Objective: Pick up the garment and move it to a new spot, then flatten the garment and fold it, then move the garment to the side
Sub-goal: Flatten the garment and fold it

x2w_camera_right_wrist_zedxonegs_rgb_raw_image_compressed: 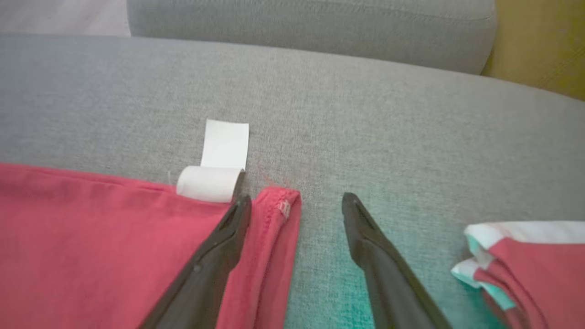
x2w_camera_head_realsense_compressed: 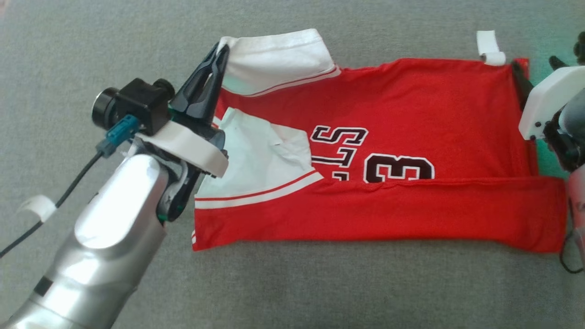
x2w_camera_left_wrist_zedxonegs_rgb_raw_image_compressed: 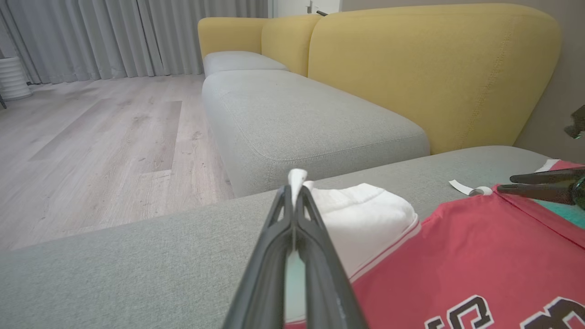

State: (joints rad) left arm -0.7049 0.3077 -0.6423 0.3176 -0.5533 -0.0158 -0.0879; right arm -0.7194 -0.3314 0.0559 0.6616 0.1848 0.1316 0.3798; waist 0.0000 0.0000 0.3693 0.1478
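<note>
The garment (x2w_camera_head_realsense_compressed: 411, 105) is a red jersey with white sleeves and dark numerals, spread on a grey cushion (x2w_camera_head_realsense_compressed: 320, 283) with its near edge folded over. My left gripper (x2w_camera_head_realsense_compressed: 222, 49) is shut on the edge of the far white sleeve (x2w_camera_head_realsense_compressed: 274, 59). In the left wrist view a bit of white cloth (x2w_camera_left_wrist_zedxonegs_rgb_raw_image_compressed: 361, 219) pokes out above that gripper's closed tips (x2w_camera_left_wrist_zedxonegs_rgb_raw_image_compressed: 295, 187). My right gripper (x2w_camera_head_realsense_compressed: 537, 68) is open at the jersey's far right corner. In the right wrist view, the red hem corner (x2w_camera_right_wrist_zedxonegs_rgb_raw_image_compressed: 274, 228) lies between its spread fingers (x2w_camera_right_wrist_zedxonegs_rgb_raw_image_compressed: 296, 203), one finger (x2w_camera_right_wrist_zedxonegs_rgb_raw_image_compressed: 215, 260) resting over the cloth.
A curled white tape strip (x2w_camera_head_realsense_compressed: 489, 45) lies by the far right corner and shows again as the strip (x2w_camera_right_wrist_zedxonegs_rgb_raw_image_compressed: 224, 155); another strip (x2w_camera_head_realsense_compressed: 39, 205) sits at the left. Bunched red and white cloth (x2w_camera_right_wrist_zedxonegs_rgb_raw_image_compressed: 525, 265) lies right of my right gripper. A yellow sofa back (x2w_camera_left_wrist_zedxonegs_rgb_raw_image_compressed: 434, 68) rises behind.
</note>
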